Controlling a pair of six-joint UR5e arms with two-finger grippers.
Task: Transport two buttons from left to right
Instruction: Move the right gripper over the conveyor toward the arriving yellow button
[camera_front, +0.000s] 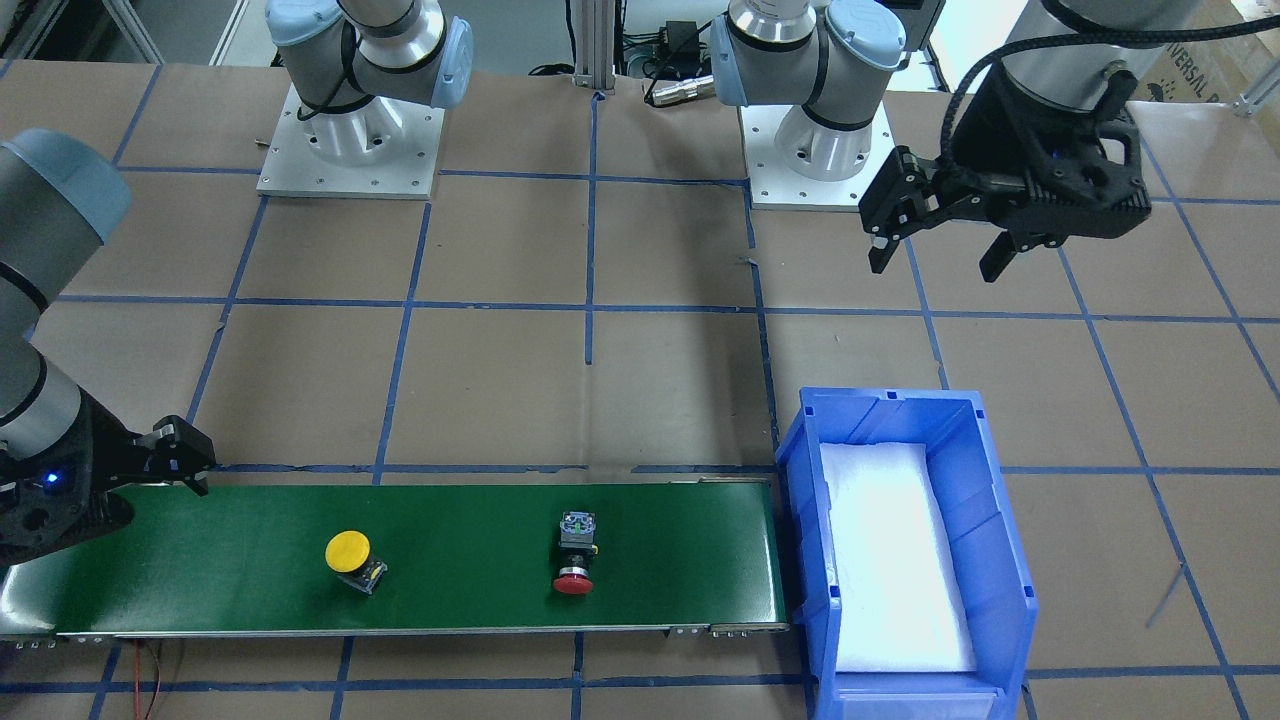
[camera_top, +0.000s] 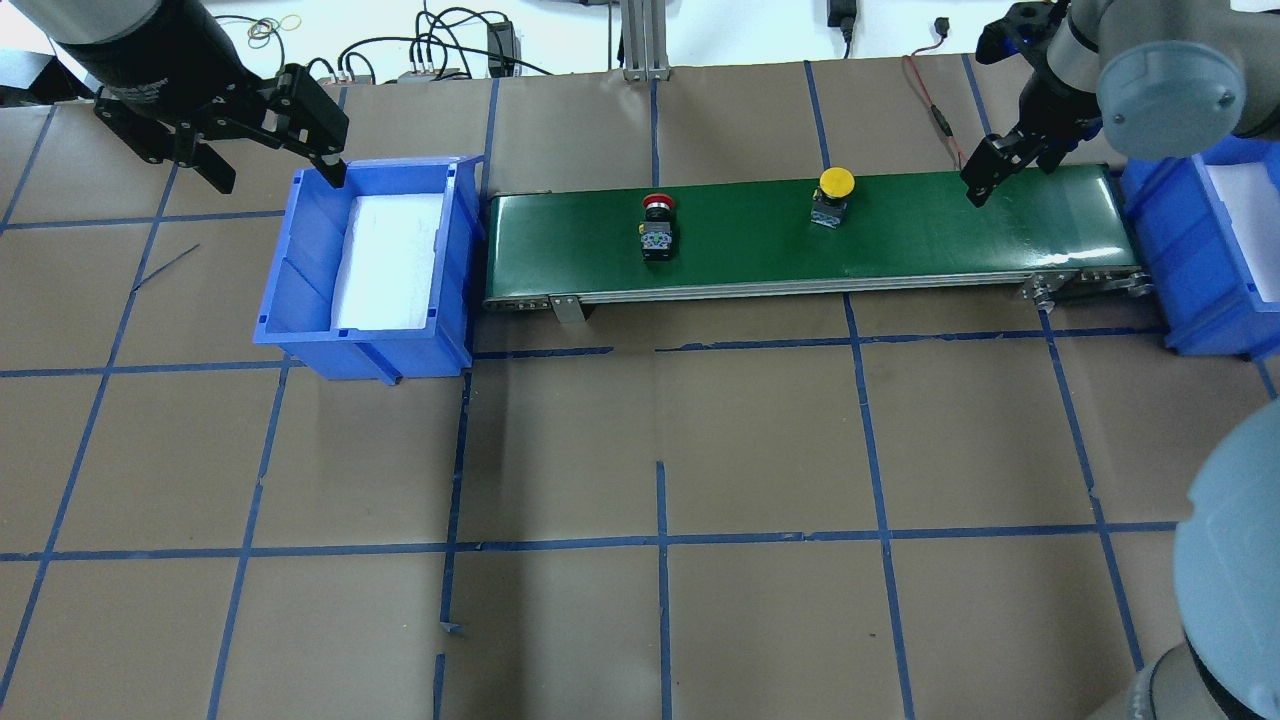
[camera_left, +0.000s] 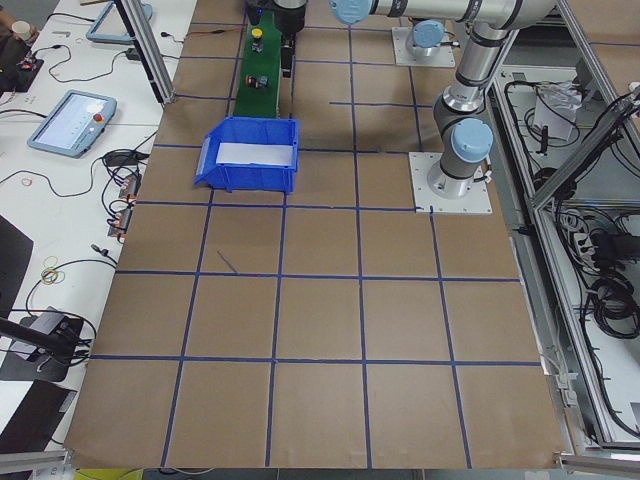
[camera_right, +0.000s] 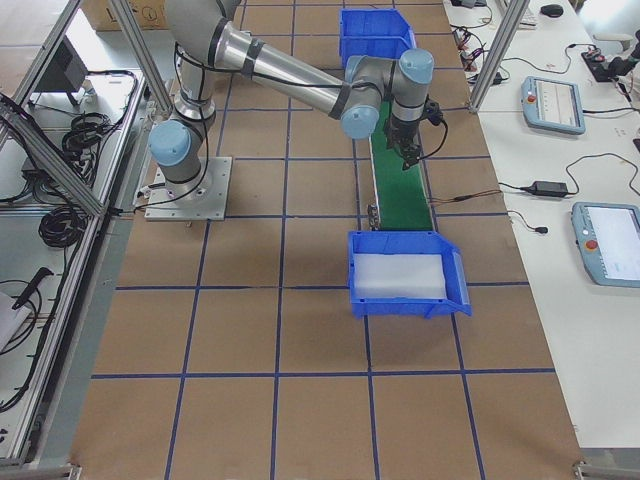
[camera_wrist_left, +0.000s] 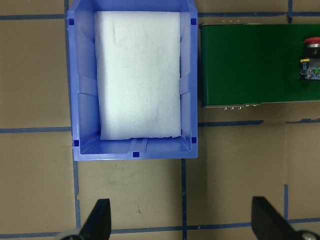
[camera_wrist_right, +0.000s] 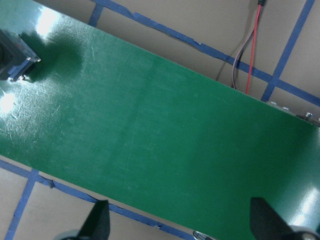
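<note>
Closest to me is the table (camera_top: 760, 450), brown paper marked off in squares by blue tape (camera_top: 560, 545). My left gripper (camera_wrist_left: 182, 220) hangs high over that paper on my side of the left bin. Its fingers are spread wide with nothing between them. Its wrist camera looks down on the whole bin, the belt's left end and the red button at the picture's edge.

Farther out, a row runs across the table. It has a blue bin (camera_top: 300, 335) on my left, the green belt (camera_top: 920, 245) in the middle and a second bin (camera_top: 1185, 270) on my right. The overhead view cuts the second bin off at its edge. Each bin sits just beside one end of the belt, and both are lined with white foam (camera_top: 385, 250).

Both buttons are on the belt, well apart. The red button (camera_top: 657, 222) lies on its side left of the belt's middle, cap pointing away from me. The yellow button (camera_top: 835, 192) is right of the middle, toward the belt's far edge, cap up.

My right gripper (camera_wrist_right: 181, 222) hangs over the belt's right part, past the yellow button. Its fingers are wide apart and empty. Its wrist camera shows bare belt below and only a corner of that button's body.

Behind the belt a red wire (camera_top: 935, 100) crosses the paper. Farthest off, cables (camera_top: 440, 50) lie past the table's edge.
</note>
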